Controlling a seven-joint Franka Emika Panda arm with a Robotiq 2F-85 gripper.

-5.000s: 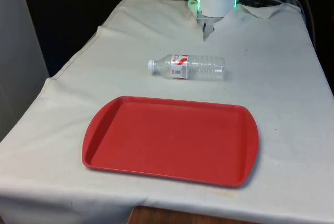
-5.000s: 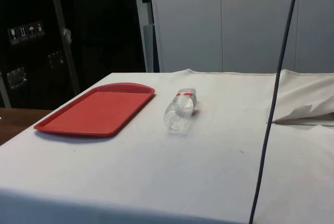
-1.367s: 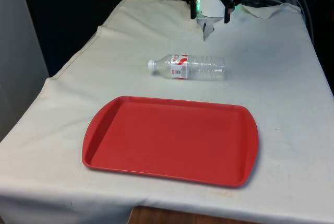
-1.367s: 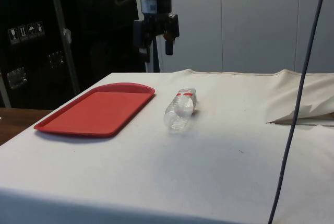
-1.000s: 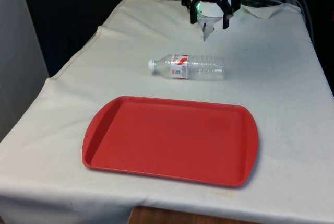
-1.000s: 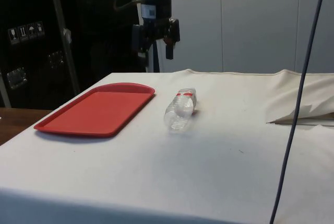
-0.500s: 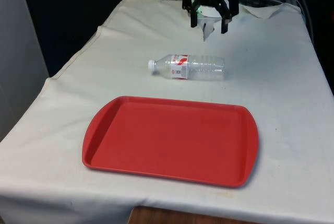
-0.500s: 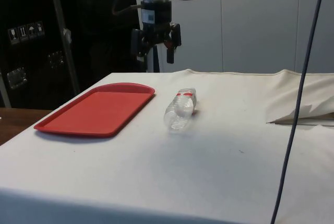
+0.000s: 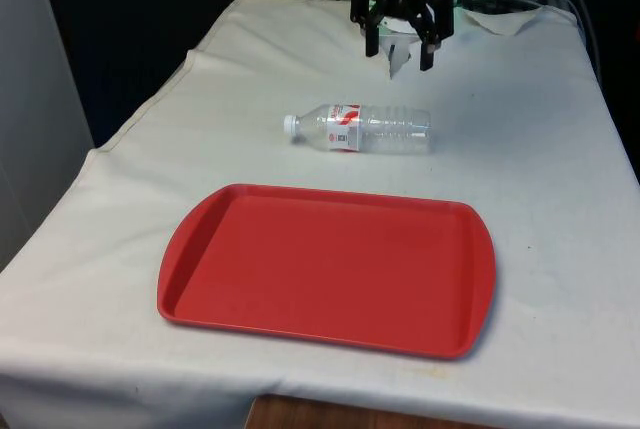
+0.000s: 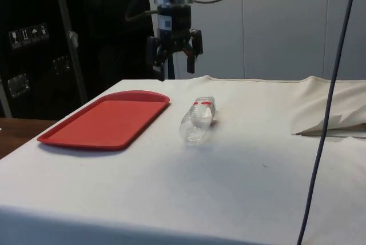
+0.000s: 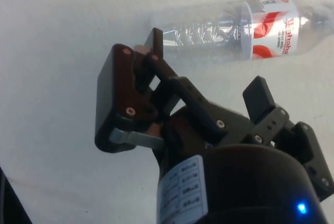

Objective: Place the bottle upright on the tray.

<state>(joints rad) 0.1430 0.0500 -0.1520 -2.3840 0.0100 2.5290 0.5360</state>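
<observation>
A clear plastic bottle [image 9: 362, 129] with a red-and-white label lies on its side on the white cloth, its white cap pointing to the front view's left. It also lies flat in the side view [image 10: 197, 121] and in the wrist view [image 11: 235, 30]. The red tray [image 9: 330, 261] sits bare between the bottle and the table's front edge, and to the left in the side view [image 10: 108, 120]. My gripper [image 9: 399, 55] hangs open in the air above the cloth, high above the bottle, holding nothing [image 10: 176, 71] [image 11: 205, 68].
A raised fold of white cloth [image 9: 402, 57] lies behind the gripper at the far end, and another fold [image 10: 337, 122] shows at the side view's right. A dark cable [image 10: 320, 119] hangs down across the side view. The cloth drops off at the table's edges.
The gripper has come down from higher up to a height still well above the bottle, its fingers apart. Bottle and tray have not moved.
</observation>
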